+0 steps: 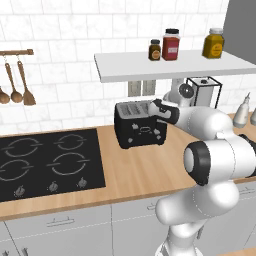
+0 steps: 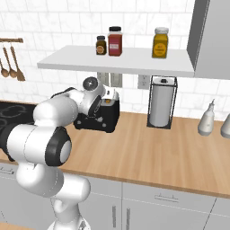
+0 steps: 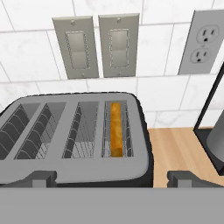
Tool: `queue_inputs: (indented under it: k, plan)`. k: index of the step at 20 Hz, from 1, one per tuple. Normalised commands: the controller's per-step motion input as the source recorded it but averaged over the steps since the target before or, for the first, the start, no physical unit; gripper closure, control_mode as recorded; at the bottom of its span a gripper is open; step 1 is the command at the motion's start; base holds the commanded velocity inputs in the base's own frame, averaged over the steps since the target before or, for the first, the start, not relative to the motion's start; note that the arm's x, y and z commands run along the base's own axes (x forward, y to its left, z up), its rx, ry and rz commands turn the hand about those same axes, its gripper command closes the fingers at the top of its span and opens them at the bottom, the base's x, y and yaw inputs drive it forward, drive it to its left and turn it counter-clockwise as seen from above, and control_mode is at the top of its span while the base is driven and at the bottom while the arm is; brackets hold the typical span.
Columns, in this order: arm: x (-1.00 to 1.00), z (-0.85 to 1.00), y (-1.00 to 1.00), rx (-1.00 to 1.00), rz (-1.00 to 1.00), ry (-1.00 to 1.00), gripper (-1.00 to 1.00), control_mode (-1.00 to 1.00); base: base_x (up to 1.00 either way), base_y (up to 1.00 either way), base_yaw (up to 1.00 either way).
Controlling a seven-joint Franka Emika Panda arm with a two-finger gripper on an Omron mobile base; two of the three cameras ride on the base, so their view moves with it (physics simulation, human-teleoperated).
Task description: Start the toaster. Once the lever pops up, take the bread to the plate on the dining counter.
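The gripper [image 3: 113, 178] hovers spread wide above the toaster [image 3: 74, 140] (black, on the wooden counter [image 1: 135, 170]); the bread [image 3: 115, 129] stands in the slot toward three o'clock.

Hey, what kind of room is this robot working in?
A home kitchen, most likely: a black hob is set into the wooden counter, a toaster stands by the tiled wall, and jars sit on a shelf.

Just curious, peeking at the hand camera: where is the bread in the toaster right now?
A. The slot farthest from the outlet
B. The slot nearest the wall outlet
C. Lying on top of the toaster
B: the bread stands in the toaster's rightmost slot, on the outlet side.
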Motion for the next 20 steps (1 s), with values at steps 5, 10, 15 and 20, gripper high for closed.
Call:
queue_inputs:
  k: [5, 10, 15, 20]
  plan:
    - [0.0, 0.0, 0.0, 0.0, 0.0, 0.0, -1.0, -1.0, 0.0, 0.0, 0.0]
    - [0.0, 0.0, 0.0, 0.0, 0.0, 0.0, -1.0, -1.0, 0.0, 0.0, 0.0]
    - [0.0, 0.0, 0.0, 0.0, 0.0, 0.0, -1.0, -1.0, 0.0, 0.0, 0.0]
    - [0.0, 0.0, 0.0, 0.0, 0.0, 0.0, -1.0, -1.0, 0.0, 0.0, 0.0]
